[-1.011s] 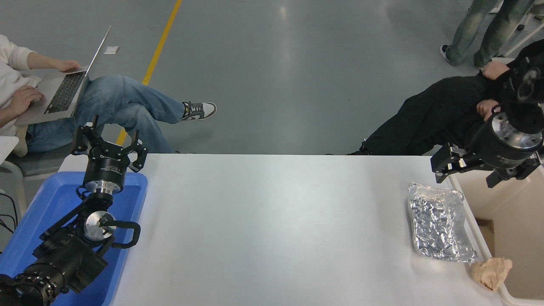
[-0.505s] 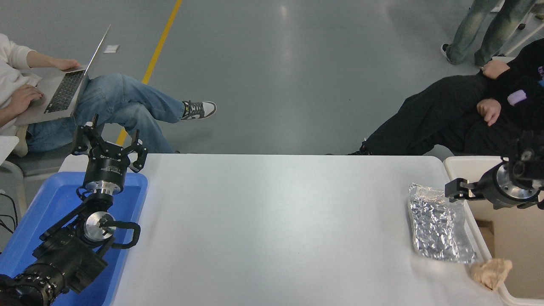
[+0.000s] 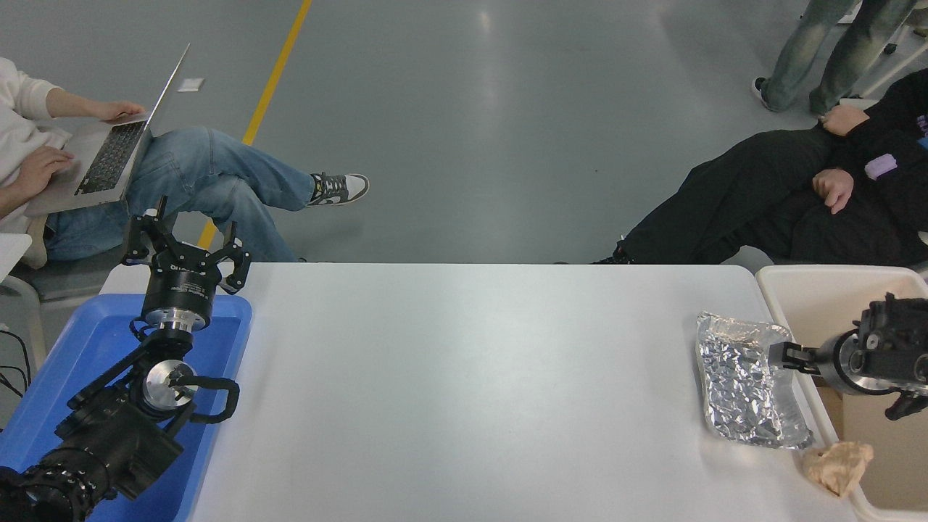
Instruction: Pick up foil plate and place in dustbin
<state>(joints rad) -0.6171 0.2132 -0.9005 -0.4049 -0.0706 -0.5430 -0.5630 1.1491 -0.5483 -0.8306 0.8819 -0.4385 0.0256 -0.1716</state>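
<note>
At nine o'clock the left gripper (image 3: 185, 250) sits parked above the blue tray (image 3: 65, 362) exactly as it did a second ago, its fingers spread and holding nothing. Nothing has shifted on the white table (image 3: 464, 377) between the two arms. The change is all at three o'clock: over the past second the right gripper (image 3: 786, 355) has dropped from high above the far corner of the dustbin (image 3: 812, 279) and now reaches leftward across the bin's near wall, its tip at the right-hand rim of the foil plate (image 3: 739, 384). The plate itself lies flat where it lay before, at the table's right edge just beside the bin, so it looks like the approach is nearly over and the grasp not yet made. What is hard to read is the claw: it points almost edge-on, only a dark tip shows against the foil, and I cannot tell whether it is parted or closed, nor whether it touches the rim. The right arm is cut off by the picture's edge, and the tan paper wad (image 3: 837, 464) at five o'clock covers part of the bin's rim.
</note>
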